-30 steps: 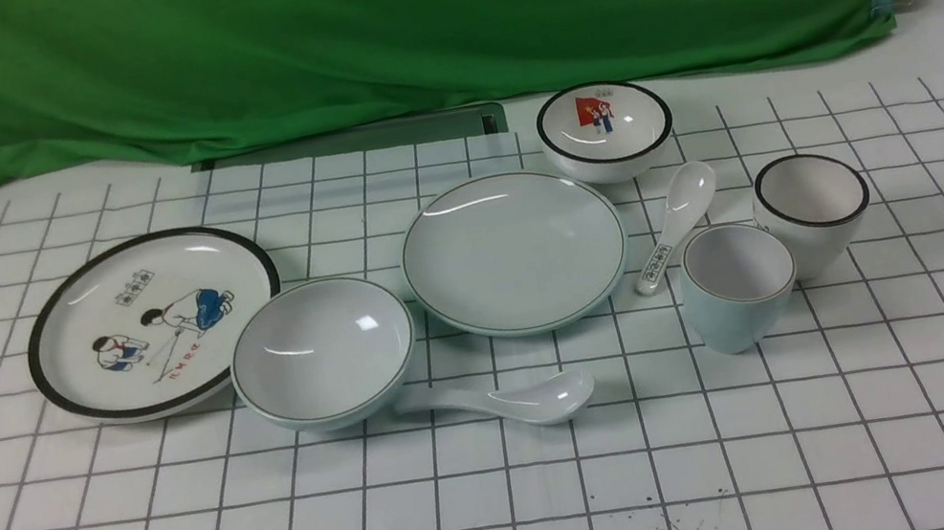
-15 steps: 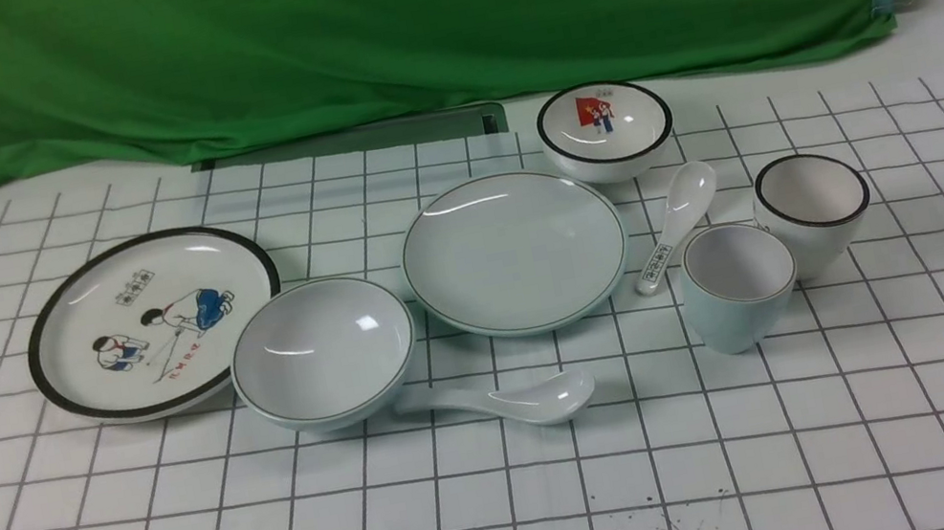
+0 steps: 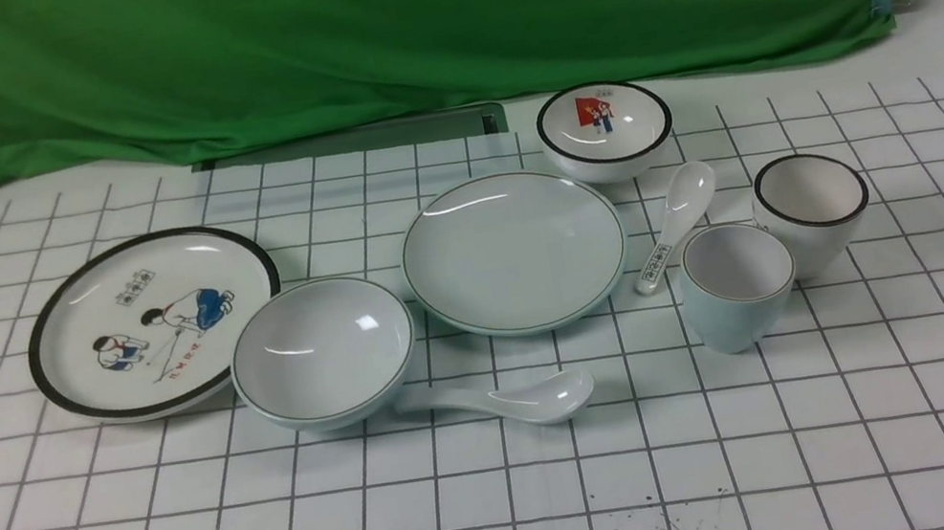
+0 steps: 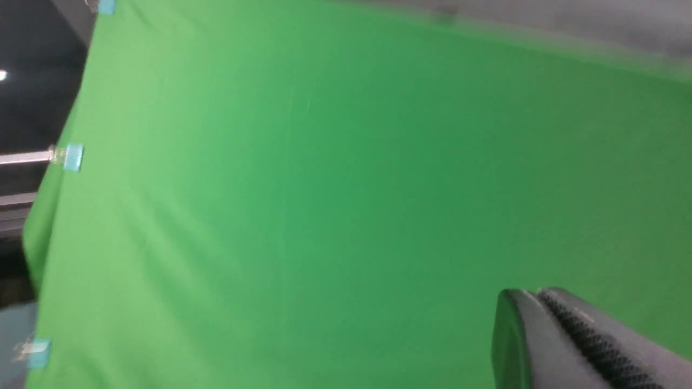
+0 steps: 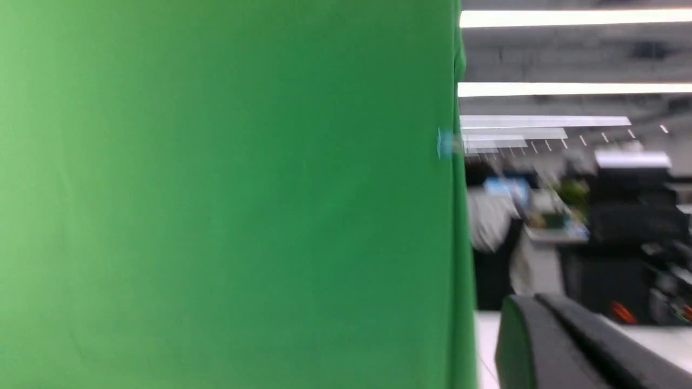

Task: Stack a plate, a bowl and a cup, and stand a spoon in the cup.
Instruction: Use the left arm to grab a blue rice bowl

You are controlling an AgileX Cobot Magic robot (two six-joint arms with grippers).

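We find the plate (image 3: 514,253) lying flat mid-frame in the front view on the gridded desk (image 3: 515,510), and nothing is stacked yet. The bowl (image 3: 322,352) sits just beside it at lower left, and the cup (image 3: 738,286) stands upright at lower right. The spoon (image 3: 515,396) lies below them, its handle just beside the bowl. There is a picture plate (image 3: 152,323) at left, a small picture bowl (image 3: 606,130) above the plate, and a printed spoon (image 3: 678,219) and black-rimmed cup (image 3: 814,209) at right. The left end effector (image 4: 567,346) and right end effector (image 5: 562,346) each show one dark finger against the green cloth (image 4: 324,189); both are closed.
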